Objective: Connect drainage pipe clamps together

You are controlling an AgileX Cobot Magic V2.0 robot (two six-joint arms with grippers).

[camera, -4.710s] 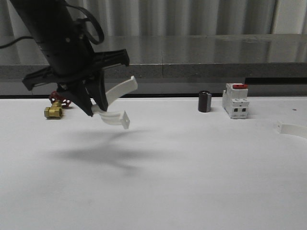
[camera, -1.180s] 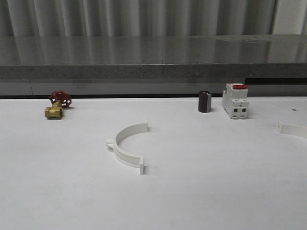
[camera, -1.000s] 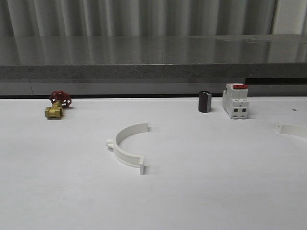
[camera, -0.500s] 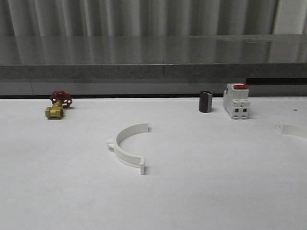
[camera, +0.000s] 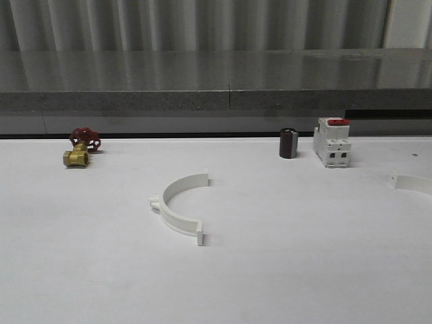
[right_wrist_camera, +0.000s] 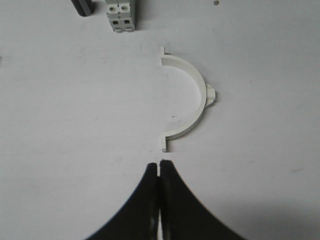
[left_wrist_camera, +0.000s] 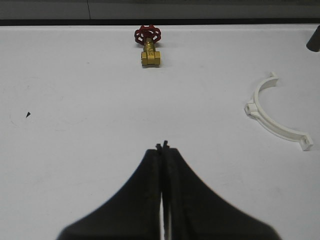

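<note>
One white half-ring clamp [camera: 175, 208] lies flat on the white table near the middle, its open side facing right; the left wrist view has it off to one side [left_wrist_camera: 273, 121]. The other clamp half [camera: 410, 182] lies at the table's right edge, cut off by the front view's border. It is whole in the right wrist view [right_wrist_camera: 191, 102], just beyond my right gripper [right_wrist_camera: 159, 163], which is shut and empty. My left gripper [left_wrist_camera: 162, 147] is shut too, with nothing in it, over bare table.
A brass valve with a red handwheel [camera: 79, 149] sits at the back left. A small black cylinder [camera: 288, 143] and a white breaker block with a red top [camera: 332, 142] stand at the back right. A grey ledge [camera: 216, 101] runs behind the table.
Some seconds ago my left arm held the middle clamp in the air at the left; it now lies on the table and the arm is gone from the front view. Nothing on the table moved in the last second.
</note>
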